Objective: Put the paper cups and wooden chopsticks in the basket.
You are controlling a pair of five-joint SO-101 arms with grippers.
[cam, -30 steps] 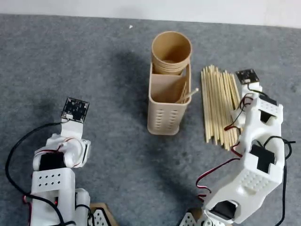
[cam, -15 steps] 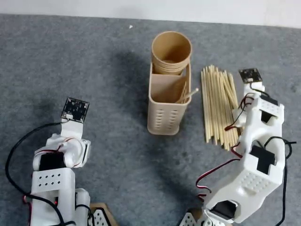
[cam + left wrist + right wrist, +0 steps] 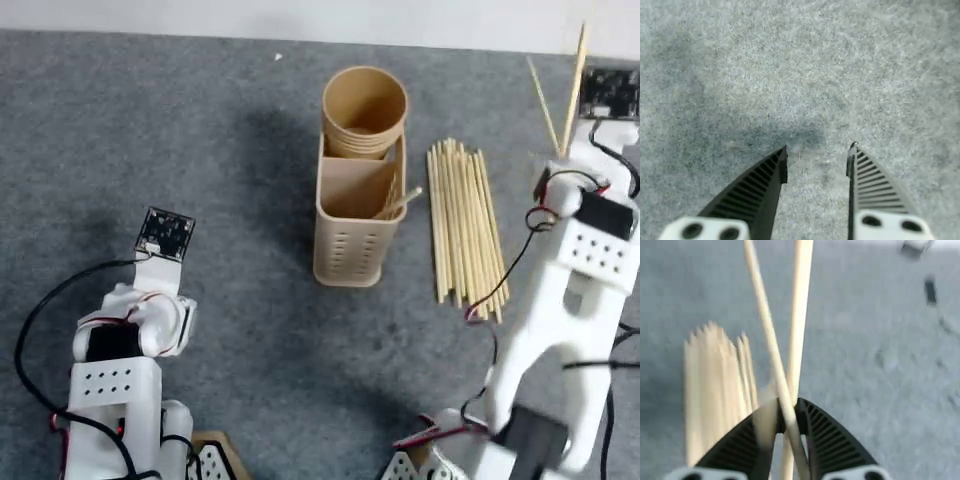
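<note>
A tan basket [image 3: 350,245] stands mid-table with stacked paper cups [image 3: 364,105] in its far compartment and a chopstick [image 3: 402,203] leaning out of the nearer one. To its right lies a pile of wooden chopsticks [image 3: 465,225]. My right gripper [image 3: 787,412] is raised to the right of the pile [image 3: 715,385], shut on two crossed chopsticks [image 3: 801,315] that point away from it [image 3: 572,85]. My left gripper [image 3: 817,160] hangs open over bare carpet at the near left, nothing between its fingers.
Grey carpet [image 3: 200,130] covers the table, with open room left of the basket. A pale wall edge [image 3: 300,20] runs along the far side. The left arm's body [image 3: 130,335] sits at the near left.
The right arm has risen from the pile's right side and swung toward the far right, lifting two chopsticks. The left arm has barely moved.
</note>
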